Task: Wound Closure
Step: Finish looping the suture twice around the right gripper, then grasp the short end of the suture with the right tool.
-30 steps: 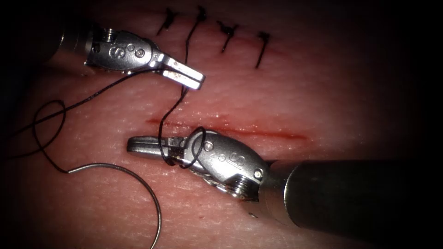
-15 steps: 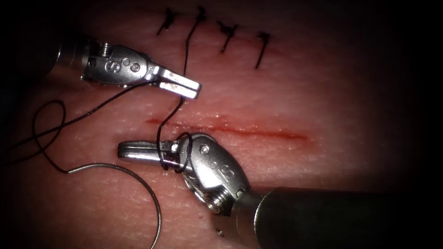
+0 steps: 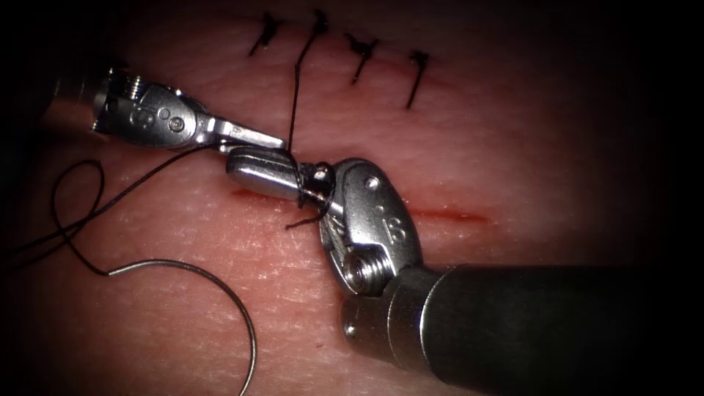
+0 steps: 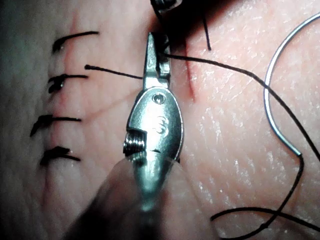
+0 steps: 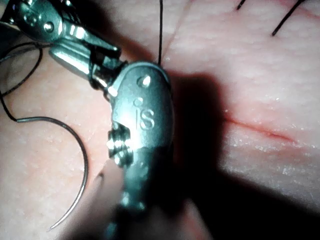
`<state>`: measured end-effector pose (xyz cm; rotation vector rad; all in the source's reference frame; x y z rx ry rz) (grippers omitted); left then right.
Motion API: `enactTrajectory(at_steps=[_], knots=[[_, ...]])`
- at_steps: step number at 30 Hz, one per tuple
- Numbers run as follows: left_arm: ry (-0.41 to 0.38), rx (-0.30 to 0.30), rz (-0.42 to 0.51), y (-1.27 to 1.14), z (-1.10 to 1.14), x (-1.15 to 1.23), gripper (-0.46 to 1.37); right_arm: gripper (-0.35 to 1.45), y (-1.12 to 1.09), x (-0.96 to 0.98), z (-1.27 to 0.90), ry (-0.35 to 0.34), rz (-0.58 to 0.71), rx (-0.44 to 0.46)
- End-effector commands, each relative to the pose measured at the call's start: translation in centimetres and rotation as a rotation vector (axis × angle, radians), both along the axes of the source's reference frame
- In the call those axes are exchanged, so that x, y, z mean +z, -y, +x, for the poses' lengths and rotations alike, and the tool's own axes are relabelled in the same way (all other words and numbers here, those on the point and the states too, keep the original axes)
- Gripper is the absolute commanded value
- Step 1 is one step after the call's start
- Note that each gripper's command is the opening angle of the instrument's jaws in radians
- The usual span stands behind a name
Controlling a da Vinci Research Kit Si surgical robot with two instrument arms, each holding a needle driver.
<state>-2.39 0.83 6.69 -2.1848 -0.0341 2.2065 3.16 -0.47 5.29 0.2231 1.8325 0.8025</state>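
Observation:
My left tool [image 3: 257,137] lies left of the cut's [image 3: 440,215] left end, shut on the black thread [image 3: 147,174], which runs off left and curls back to the needle. The right tool [image 3: 246,170] is shut just under the left jaws, with thread loops [image 3: 302,183] wound around it; a short thread end sticks out below. A strand rises from there toward the upper stitches but ends free short of them. The curved needle [image 3: 165,262] lies free on the tissue at lower left, held by neither tool and not in the tissue. It also appears in the wrist views [image 4: 266,95] [image 5: 86,170], with the left jaws [image 4: 154,47] and right jaws [image 5: 67,56].
Several finished stitches [image 3: 359,55] with cut thread ends run in a row above the open cut. Red fluid lines the cut [image 5: 255,127]. The right tool's thick dark shaft [image 3: 550,323] covers the lower right of the tissue.
The right tool has swung up and right from below the cut to the left jaws, carrying its thread loops. The left tool has drawn back left. The needle has stayed put.

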Motion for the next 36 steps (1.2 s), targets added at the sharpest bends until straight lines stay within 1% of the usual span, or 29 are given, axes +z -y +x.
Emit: enactTrajectory(at_steps=[1, 3, 5, 9, 10, 11, 12, 13, 14, 15, 17, 18, 21, 26, 29, 32, 36], knots=[[-0.006, -0.012, -0.011, 0.02, 0.01, -0.02, -0.35, -0.35, 0.0, 0.01, -0.01, 0.017, 0.004, 0.007], [-0.011, -0.029, -0.022, 0.07, 0.02, -0.05, -0.35, -0.35, -0.01, 0.02, 0.0, 0.039, 0.009, 0.016], [-0.025, -0.052, -0.039, 0.13, 0.02, -0.09, -0.35, -0.35, -0.01, 0.04, -0.01, 0.078, 0.02, 0.037], [-0.069, -0.113, -0.091, 0.26, 0.01, -0.17, -0.35, -0.35, -0.01, 0.05, -0.02, 0.149, 0.031, 0.072], [-0.095, -0.143, -0.096, 0.31, 0.0, -0.2, -0.35, -0.35, -0.01, 0.05, -0.02, 0.164, 0.037, 0.086], [-0.103, -0.155, -0.101, 0.33, 0.0, -0.22, -0.35, -0.26, -0.01, 0.05, -0.02, 0.168, 0.039, 0.092], [-0.112, -0.168, -0.1, 0.35, 0.0, -0.25, -0.35, -0.1, -0.01, 0.04, -0.02, 0.175, 0.042, 0.099], [-0.125, -0.185, -0.104, 0.38, 0.0, -0.28, -0.35, 0.14, -0.02, 0.04, -0.02, 0.178, 0.047, 0.108], [-0.132, -0.193, -0.109, 0.39, 0.0, -0.3, -0.35, 0.32, -0.03, 0.04, -0.03, 0.179, 0.049, 0.113], [-0.148, -0.212, -0.119, 0.42, -0.02, -0.34, -0.35, 0.73, -0.04, 0.04, -0.03, 0.2, 0.056, 0.133], [-0.167, -0.232, -0.123, 0.45, -0.04, -0.37, -0.35, 1.01, -0.05, 0.04, -0.03, 0.219, 0.064, 0.156], [-0.179, -0.244, -0.122, 0.47, -0.06, -0.39, -0.35, 1.06, -0.06, 0.03, -0.03, 0.222, 0.07, 0.166], [-0.212, -0.272, -0.14, 0.51, -0.12, -0.4, -0.35, 1.08, -0.06, 0.02, -0.03, 0.23, 0.077, 0.182], [-0.246, -0.302, -0.177, 0.6, -0.15, -0.41, -0.35, 1.08, -0.07, 0.01, -0.05, 0.241, 0.087, 0.201], [-0.286, -0.337, -0.214, 0.71, -0.12, -0.42, -0.35, 1.06, -0.1, 0.01, -0.12, 0.249, 0.101, 0.228], [-0.301, -0.346, -0.231, 0.77, -0.08, -0.45, -0.35, 1.05, -0.13, 0.02, -0.19, 0.263, 0.109, 0.249], [-0.343, -0.384, -0.257, 0.83, 0.01, -0.5, -0.35, 1.03, -0.17, 0.03, -0.3, 0.304, 0.115, 0.279]])
